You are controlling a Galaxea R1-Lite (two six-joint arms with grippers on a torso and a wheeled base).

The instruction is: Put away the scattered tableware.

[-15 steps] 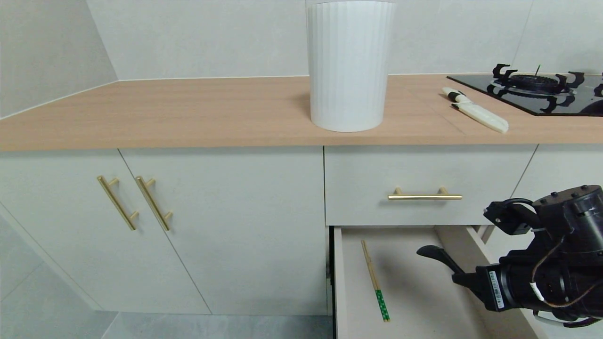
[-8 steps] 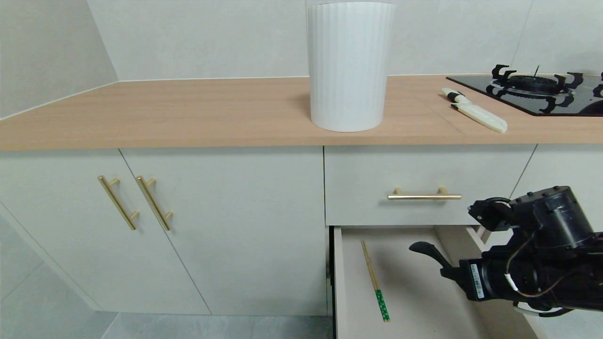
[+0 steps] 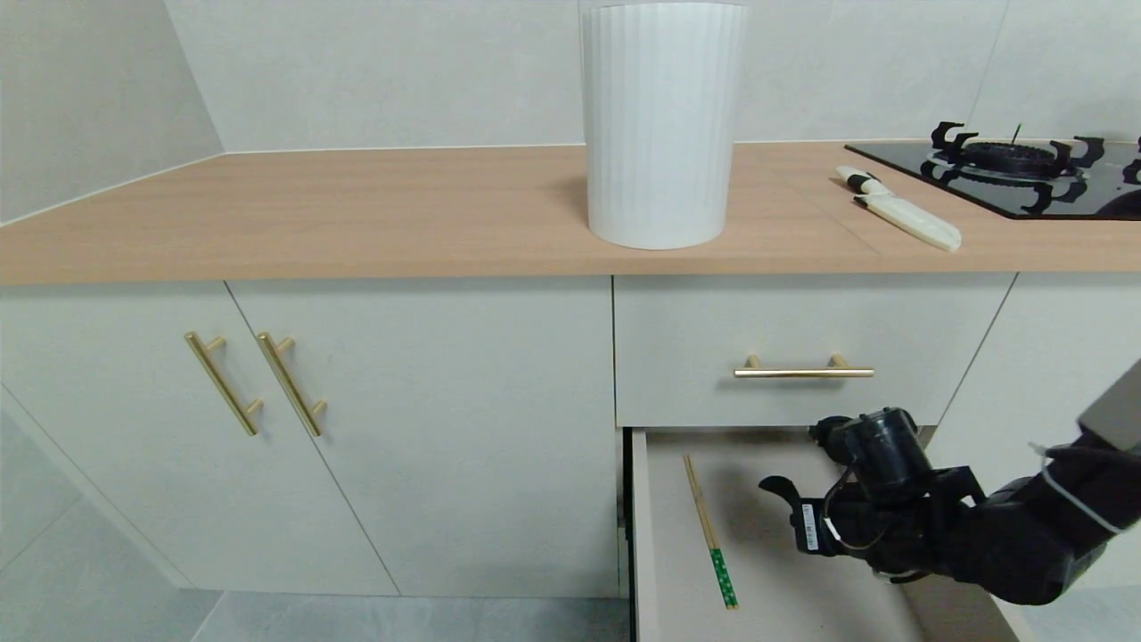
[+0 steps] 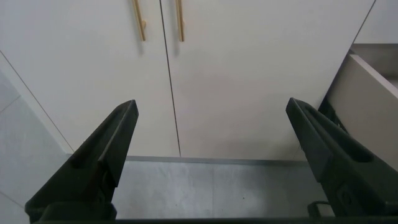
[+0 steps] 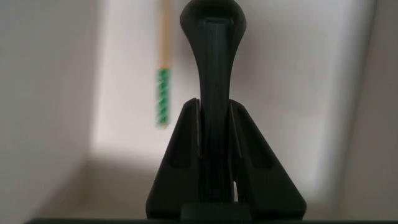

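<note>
Inside the open lower drawer [image 3: 638, 535], a pair of chopsticks [image 3: 710, 535] with green patterned ends lies along its left wall, so that part of the tidying looks done. The right gripper [image 3: 777, 487] hovers over the drawer's right half, apart from the chopsticks, with its fingers closed on a black utensil. A white-handled knife [image 3: 900, 210] lies near the right end of the worktop [image 3: 357, 214], just beside the hob [image 3: 1007, 169]. It is probably the next piece to bring down, and the drawer would then need closing. To get there the arm would have to rise past the closed upper drawer and its gold handle [image 3: 804, 372], which sit directly above. A tall white ribbed container [image 3: 661, 125] stands by the worktop's front edge, well apart from the knife and unlikely to obstruct. The left gripper [image 4: 211, 112] is spread wide and empty, facing the cabinet doors [image 4: 186, 74] low down.
</note>
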